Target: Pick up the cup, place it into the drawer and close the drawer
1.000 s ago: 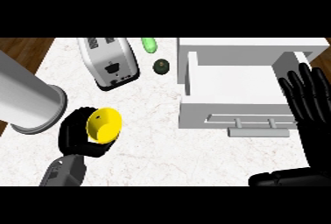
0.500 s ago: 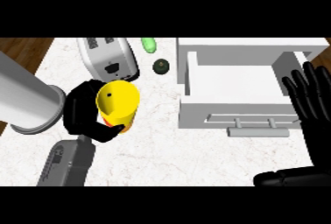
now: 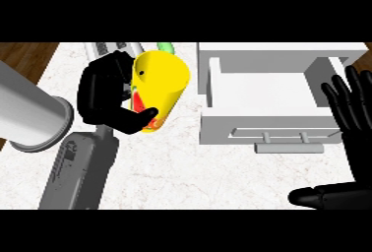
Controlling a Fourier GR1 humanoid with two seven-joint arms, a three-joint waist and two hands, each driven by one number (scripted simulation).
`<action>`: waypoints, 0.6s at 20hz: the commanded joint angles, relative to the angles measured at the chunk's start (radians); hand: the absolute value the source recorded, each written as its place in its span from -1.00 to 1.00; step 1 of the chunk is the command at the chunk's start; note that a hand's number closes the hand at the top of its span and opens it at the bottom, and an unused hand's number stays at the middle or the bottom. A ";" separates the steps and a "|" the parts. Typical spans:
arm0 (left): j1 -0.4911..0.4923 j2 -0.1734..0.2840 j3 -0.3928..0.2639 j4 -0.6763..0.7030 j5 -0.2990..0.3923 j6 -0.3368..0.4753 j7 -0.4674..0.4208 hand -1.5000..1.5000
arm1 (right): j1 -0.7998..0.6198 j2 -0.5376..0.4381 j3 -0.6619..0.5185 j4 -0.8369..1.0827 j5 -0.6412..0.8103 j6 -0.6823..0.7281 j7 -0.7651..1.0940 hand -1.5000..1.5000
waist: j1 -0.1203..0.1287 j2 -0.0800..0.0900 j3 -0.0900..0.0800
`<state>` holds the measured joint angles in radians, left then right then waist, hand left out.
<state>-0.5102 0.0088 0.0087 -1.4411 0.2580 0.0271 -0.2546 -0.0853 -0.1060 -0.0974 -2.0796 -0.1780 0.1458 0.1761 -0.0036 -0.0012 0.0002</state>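
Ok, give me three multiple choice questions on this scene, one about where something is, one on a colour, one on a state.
1. Where is the yellow cup?
A. inside the drawer
B. held left of the white drawer
C. standing on the counter by the right hand

2. What colour is the cup mainly?
A. yellow
B. blue
C. white

3. How is the drawer?
A. shut
B. open
C. removed

Answers: 1 B, the left hand curls round it beside the drawer; 2 A, its body is yellow with a red mark low down; 3 B, its hollow shows behind the grey bar handle, while the right hand rests open beside it.
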 commanded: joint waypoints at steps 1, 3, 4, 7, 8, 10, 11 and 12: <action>-0.146 0.008 0.008 0.025 -0.026 0.061 0.095 1.00 | -0.028 0.009 0.030 -0.006 0.024 -0.020 0.032 -1.00 | -0.002 0.001 0.000; -0.242 0.008 0.038 0.118 -0.038 0.086 0.077 1.00 | 0.025 0.016 0.033 0.021 0.031 0.009 -0.028 -1.00 | -0.006 0.003 0.000; -0.172 0.021 0.014 0.052 -0.039 0.063 0.100 1.00 | 0.011 0.000 0.010 -0.052 0.011 -0.019 0.056 -1.00 | -0.002 0.001 0.000; -0.280 -0.008 -0.068 0.173 -0.050 0.194 0.071 1.00 | 0.032 -0.015 -0.004 -0.083 -0.040 0.015 0.063 -1.00 | -0.013 0.002 0.000; -0.289 -0.008 -0.036 0.145 -0.072 0.141 0.116 1.00 | -0.039 0.008 -0.001 0.094 0.021 0.007 -0.056 -1.00 | -0.001 0.003 0.000; -0.368 0.000 -0.003 0.190 -0.068 0.153 0.145 1.00 | 0.006 0.025 0.029 0.028 0.030 -0.004 -0.029 -1.00 | -0.004 0.002 0.000; -0.378 -0.009 -0.077 0.221 -0.054 0.215 0.111 1.00 | -0.004 0.001 -0.010 -0.015 -0.009 -0.009 0.025 -1.00 | -0.010 0.002 0.000; -0.448 -0.009 -0.071 0.297 -0.052 0.238 0.116 1.00 | 0.025 0.014 0.018 0.027 0.036 0.016 -0.066 -1.00 | -0.015 0.004 0.000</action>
<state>-0.8400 0.0037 -0.0313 -1.2529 0.2030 0.1973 -0.1480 -0.0838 -0.0978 -0.0881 -2.0737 -0.1655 0.1445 0.1690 -0.0114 0.0009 0.0002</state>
